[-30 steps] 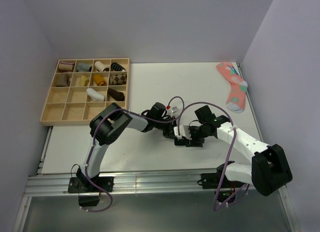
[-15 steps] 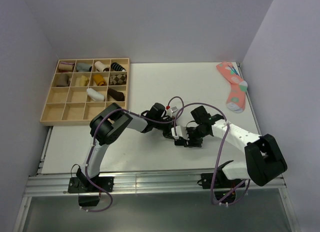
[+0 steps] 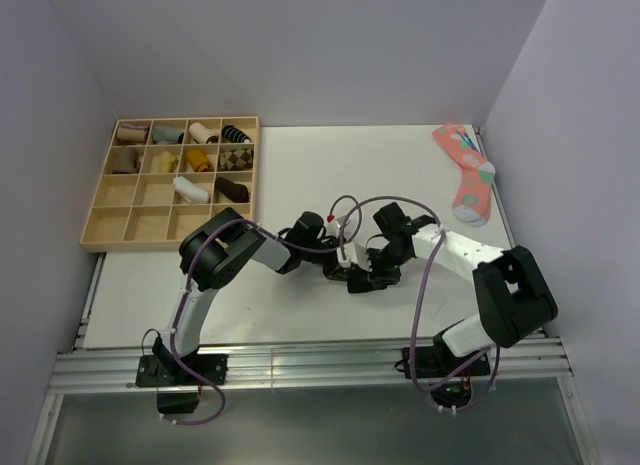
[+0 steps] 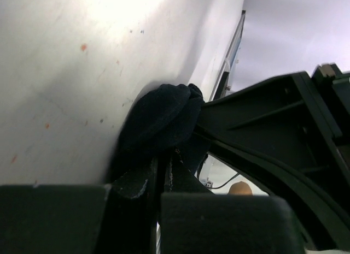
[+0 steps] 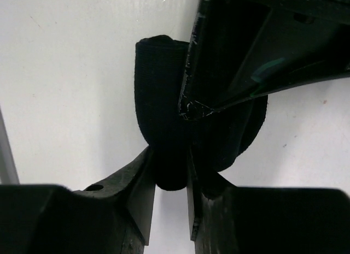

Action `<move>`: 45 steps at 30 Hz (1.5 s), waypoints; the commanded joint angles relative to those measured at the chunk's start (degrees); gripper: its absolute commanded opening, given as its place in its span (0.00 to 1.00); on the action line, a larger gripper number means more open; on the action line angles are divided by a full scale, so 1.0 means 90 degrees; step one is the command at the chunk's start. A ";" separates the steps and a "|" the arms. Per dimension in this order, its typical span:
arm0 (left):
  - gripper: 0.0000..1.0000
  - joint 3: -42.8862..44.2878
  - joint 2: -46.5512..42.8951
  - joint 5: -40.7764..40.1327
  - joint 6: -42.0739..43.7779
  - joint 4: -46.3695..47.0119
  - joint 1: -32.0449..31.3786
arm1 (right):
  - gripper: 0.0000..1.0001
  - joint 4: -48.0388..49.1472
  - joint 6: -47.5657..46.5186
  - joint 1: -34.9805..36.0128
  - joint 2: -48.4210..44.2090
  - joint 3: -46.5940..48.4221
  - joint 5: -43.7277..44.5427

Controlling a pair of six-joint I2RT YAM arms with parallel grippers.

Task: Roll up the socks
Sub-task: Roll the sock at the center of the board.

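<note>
The socks (image 5: 158, 101) are a small black knit bundle on the white table, mid-table between both grippers. My right gripper (image 5: 170, 166) pinches a fold at the bundle's near end, jaws pressed on the fabric. My left gripper (image 4: 163, 161) is shut, with the black bundle (image 4: 161, 114) bunched at its fingertips. One of its fingers (image 5: 229, 57) reaches into the bundle from the far side. In the top view the left gripper (image 3: 345, 268) and right gripper (image 3: 372, 275) meet tip to tip and cover most of the bundle.
A wooden compartment tray (image 3: 100, 220) at the back left holds several rolled socks. A coral-pink spotted sock (image 3: 468, 175) lies at the table's far right corner. Purple cables arch over both wrists.
My right arm has swung left, towards the left gripper, and its jaws have narrowed onto the black bundle. The left gripper stayed shut and shifted only slightly.
</note>
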 commanded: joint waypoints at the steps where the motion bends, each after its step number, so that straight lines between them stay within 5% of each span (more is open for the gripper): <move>1: 0.02 -0.0649 0.0212 -0.0456 0.0006 -0.0055 -0.0018 | 0.25 -0.0649 0.0113 -0.0105 0.0478 0.0312 -0.0056; 14: 0.18 -0.2339 -0.0988 -0.2526 -0.0014 0.2194 -0.0203 | 0.24 -0.3061 -0.0229 -0.0760 0.2354 0.2236 -0.0848; 26: 0.31 -0.3140 -0.2306 -0.5201 0.1918 0.2887 -0.1189 | 0.24 -0.3725 0.0297 -0.0887 0.3545 0.2939 -0.0526; 35: 0.37 -0.3287 -0.2318 -0.5057 0.3452 0.3579 -0.1542 | 0.24 -0.3764 0.0552 -0.0906 0.3995 0.3174 -0.0447; 45: 0.40 -0.2808 -0.1791 -0.3593 0.3932 0.3824 -0.1542 | 0.24 -0.3794 0.0689 -0.0906 0.4200 0.3369 -0.0399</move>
